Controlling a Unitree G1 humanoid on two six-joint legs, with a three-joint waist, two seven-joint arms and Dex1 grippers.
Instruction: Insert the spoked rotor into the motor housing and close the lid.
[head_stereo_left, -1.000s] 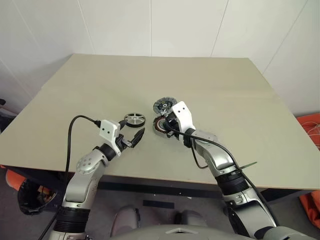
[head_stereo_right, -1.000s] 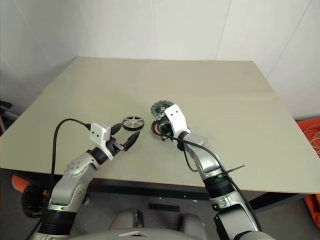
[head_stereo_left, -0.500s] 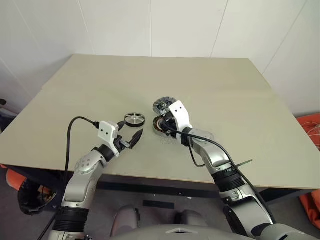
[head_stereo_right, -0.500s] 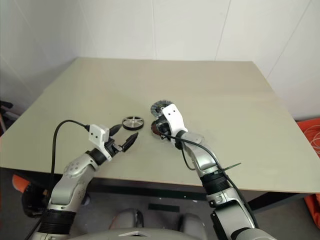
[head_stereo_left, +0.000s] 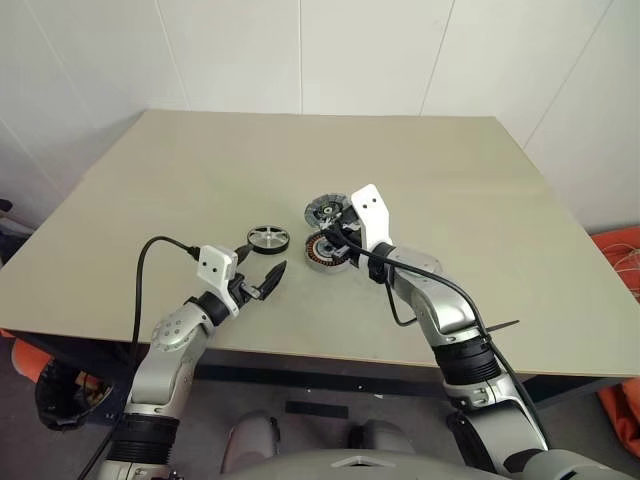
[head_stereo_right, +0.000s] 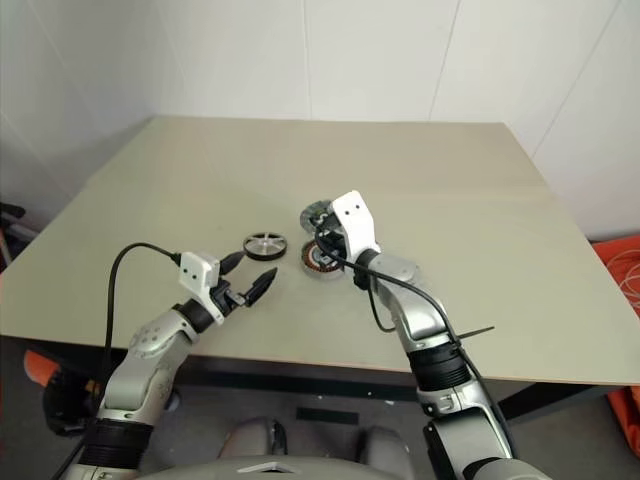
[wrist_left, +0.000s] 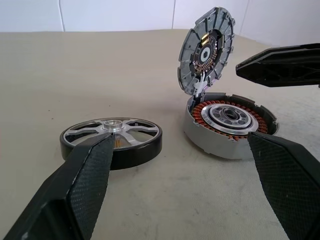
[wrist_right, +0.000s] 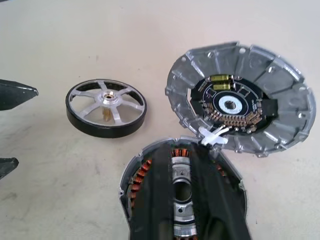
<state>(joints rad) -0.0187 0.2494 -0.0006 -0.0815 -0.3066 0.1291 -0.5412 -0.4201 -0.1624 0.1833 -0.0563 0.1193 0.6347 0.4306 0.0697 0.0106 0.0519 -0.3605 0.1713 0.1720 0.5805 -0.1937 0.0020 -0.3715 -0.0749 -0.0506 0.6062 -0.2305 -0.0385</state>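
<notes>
The spoked rotor (head_stereo_left: 267, 236), a black ring with silvery spokes, lies flat on the table. To its right sits the motor housing (head_stereo_left: 328, 252), with copper windings showing around a silvery centre. Its ribbed grey lid (wrist_left: 206, 50) stands tilted up and open from the housing's far rim. My left gripper (head_stereo_left: 262, 258) is open and empty just in front of the rotor (wrist_left: 111, 142), with its fingers apart on either side. My right gripper (wrist_right: 187, 147) hovers shut just above the housing (wrist_right: 140, 185), holding nothing and hiding part of the windings.
The beige table (head_stereo_left: 450, 180) stretches wide behind and to both sides of the parts. Its front edge runs just below my arms. White walls close off the back. Orange gear lies on the floor (head_stereo_left: 620, 250) at the right.
My right gripper has risen a little off the housing, and its fingers opened and then shut. The housing's windings show more now. The left gripper, rotor and lid kept still.
</notes>
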